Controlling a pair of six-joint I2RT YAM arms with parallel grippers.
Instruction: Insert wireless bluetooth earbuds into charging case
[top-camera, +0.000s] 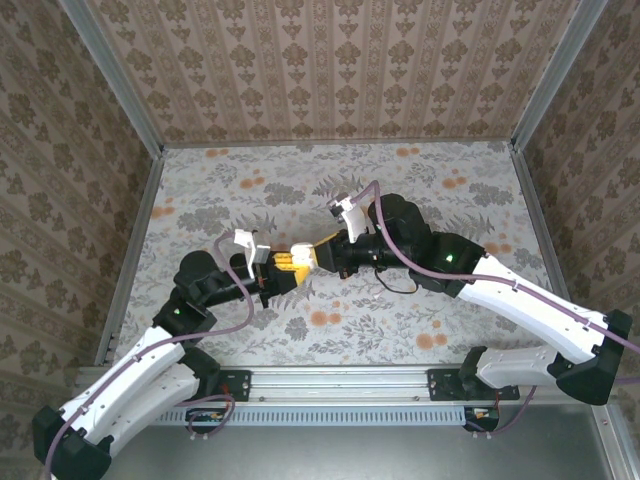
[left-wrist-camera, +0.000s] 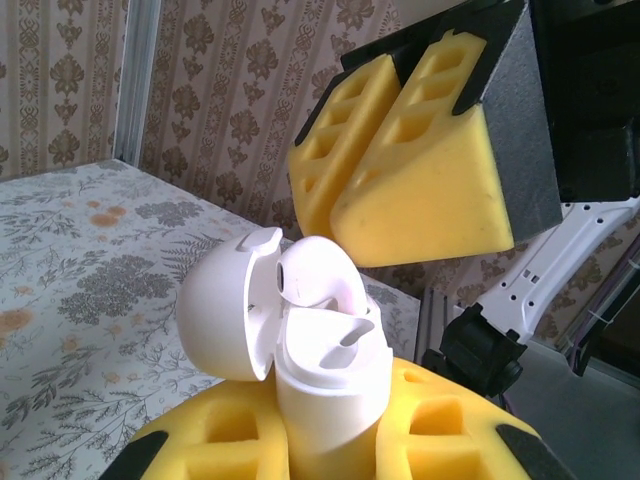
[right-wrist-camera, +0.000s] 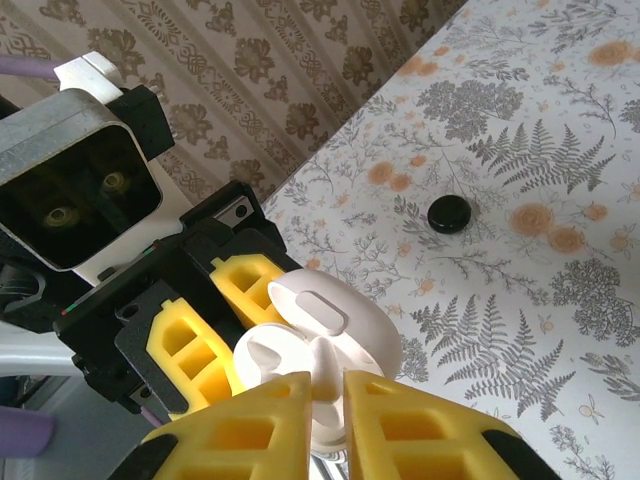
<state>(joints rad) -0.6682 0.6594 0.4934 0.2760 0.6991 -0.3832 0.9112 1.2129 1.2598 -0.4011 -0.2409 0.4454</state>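
Clamped between the yellow foam fingers (left-wrist-camera: 440, 440) of the left gripper (left-wrist-camera: 330, 430) stands the charging case (left-wrist-camera: 325, 350). It is upright and lifted off the table, its lid (left-wrist-camera: 225, 310) swung open to one side. The right gripper (left-wrist-camera: 335, 215) hangs just above the case's open mouth. Its jaws are drawn almost together, and I can see nothing between them. Whether its tips touch the rim, I can't tell.

Both grippers meet near the middle of the floral table (top-camera: 400, 330), well apart from the side rails (top-camera: 130, 250), the back wall (top-camera: 330, 70) and the near rail (top-camera: 340, 380), with bare surface all round. One black disc (right-wrist-camera: 449, 214) lies alone on the table, well away from the case, with open cloth on every side.
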